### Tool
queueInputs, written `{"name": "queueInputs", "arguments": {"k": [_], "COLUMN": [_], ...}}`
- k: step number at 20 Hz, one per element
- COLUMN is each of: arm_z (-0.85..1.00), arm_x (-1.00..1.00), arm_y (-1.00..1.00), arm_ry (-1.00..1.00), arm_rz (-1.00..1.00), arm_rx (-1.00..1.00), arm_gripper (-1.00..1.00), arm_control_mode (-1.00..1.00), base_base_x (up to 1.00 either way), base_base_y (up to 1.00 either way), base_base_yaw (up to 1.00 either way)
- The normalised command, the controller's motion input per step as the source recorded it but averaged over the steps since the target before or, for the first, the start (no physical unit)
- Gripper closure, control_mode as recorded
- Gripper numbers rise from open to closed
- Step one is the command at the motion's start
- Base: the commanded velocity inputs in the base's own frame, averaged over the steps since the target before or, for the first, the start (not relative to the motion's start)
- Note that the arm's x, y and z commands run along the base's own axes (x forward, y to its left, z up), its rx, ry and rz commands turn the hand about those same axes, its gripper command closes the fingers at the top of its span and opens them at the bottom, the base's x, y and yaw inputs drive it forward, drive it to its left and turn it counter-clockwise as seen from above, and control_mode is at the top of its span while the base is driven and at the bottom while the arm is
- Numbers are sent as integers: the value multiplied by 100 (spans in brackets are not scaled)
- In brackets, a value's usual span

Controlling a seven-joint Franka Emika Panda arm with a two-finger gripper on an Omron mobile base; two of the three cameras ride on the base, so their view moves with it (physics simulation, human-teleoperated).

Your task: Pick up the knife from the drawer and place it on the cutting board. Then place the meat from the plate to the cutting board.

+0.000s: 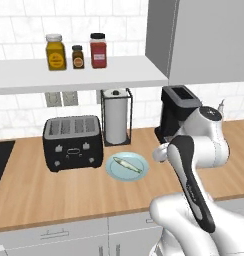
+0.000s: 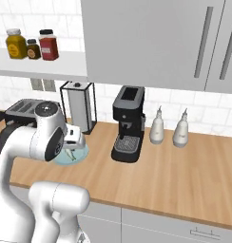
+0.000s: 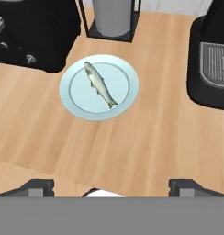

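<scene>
Gripper (image 3: 111,186) spread wide, empty — low at frame bottom, hand view. Meat (image 3: 99,84) up-left of centre on blue plate (image 3: 73,98), long axis slanting upper left to lower right — diagonal to the jaws.

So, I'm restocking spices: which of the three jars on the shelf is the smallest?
The middle jar, dark-lidded with an orange label. It stands between the taller yellow jar on its left and the red jar on its right.
</scene>
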Motion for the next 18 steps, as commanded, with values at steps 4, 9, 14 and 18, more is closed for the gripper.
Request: {"name": "queueInputs", "arguments": {"k": [4, 9, 14, 18], "arm_z": [-39, -43, -25, -5], "arm_x": [48, 48, 48, 40], "arm_y": [71, 72, 26, 0], "arm_ry": [0, 2, 7, 13], "arm_rz": [1, 0, 0, 2], "arm_rx": [0, 0, 0, 0], "arm_gripper": [-100, -100, -100, -100], "arm_control_mode": [-100, -100, -100, -100], "base_base_x": [0, 0, 0, 0], "base_base_y": [0, 0, 0, 0], "base_base_yaw": [0, 0, 0, 0]}}
